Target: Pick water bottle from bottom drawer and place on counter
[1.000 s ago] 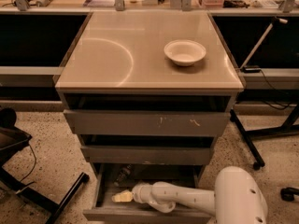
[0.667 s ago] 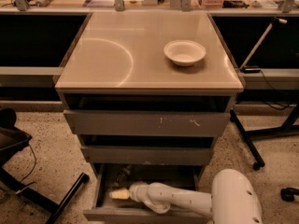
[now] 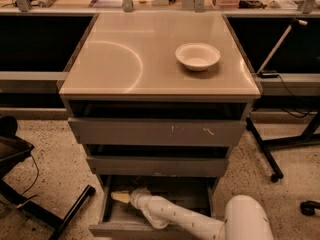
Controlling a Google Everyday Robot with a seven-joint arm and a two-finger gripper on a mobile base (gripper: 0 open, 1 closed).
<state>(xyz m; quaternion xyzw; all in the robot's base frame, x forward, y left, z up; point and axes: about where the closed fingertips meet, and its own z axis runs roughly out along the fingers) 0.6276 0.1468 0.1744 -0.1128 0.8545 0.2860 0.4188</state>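
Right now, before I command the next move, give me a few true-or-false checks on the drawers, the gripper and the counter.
1. The bottom drawer stands open. True.
2. The gripper hovers above the counter. False: it is down inside the bottom drawer, towards its left side, with the arm reaching in from the lower right.
3. A pale bowl sits on the counter. True.
4. The bowl is on the counter's left half, inside the curved arc mark. False: it is on the right half, apart from the arc.
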